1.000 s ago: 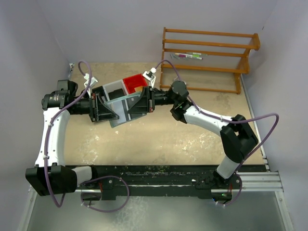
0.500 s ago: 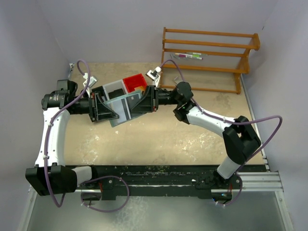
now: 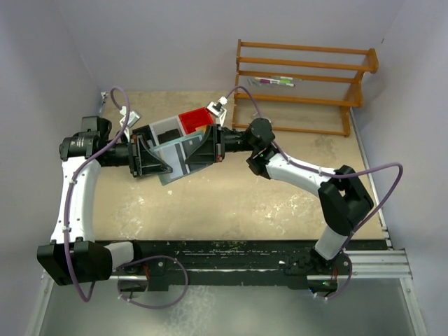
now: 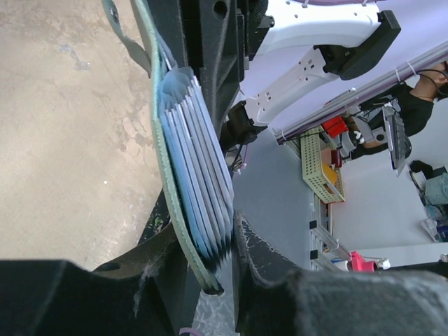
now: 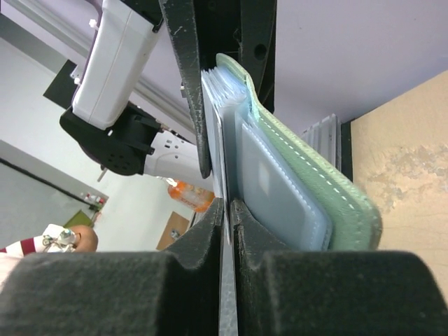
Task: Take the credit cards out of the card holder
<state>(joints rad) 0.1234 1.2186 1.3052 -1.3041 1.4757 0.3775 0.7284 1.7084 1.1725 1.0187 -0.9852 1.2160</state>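
The grey-green card holder [image 3: 178, 152] hangs in the air between both grippers, above the bins. My left gripper [image 3: 161, 159] is shut on its left end. In the left wrist view the holder's green cover [image 4: 162, 175] and its fanned blue-grey sleeves [image 4: 199, 182] sit pinched in the left gripper [image 4: 210, 252]. My right gripper [image 3: 201, 150] meets it from the right. In the right wrist view the right gripper [image 5: 229, 206] is shut on one thin pale credit card [image 5: 218, 161] standing edge-on beside the holder's green cover [image 5: 329, 189]. Other cards are hidden in the sleeves.
A red bin [image 3: 194, 119] and grey bins [image 3: 164, 129] lie on the table under the holder. A wooden rack [image 3: 301, 84] stands at the back right. Purple walls close in both sides.
The right arm shifted a little to the right, then came back left to where it was. The left arm and the holder stayed put.
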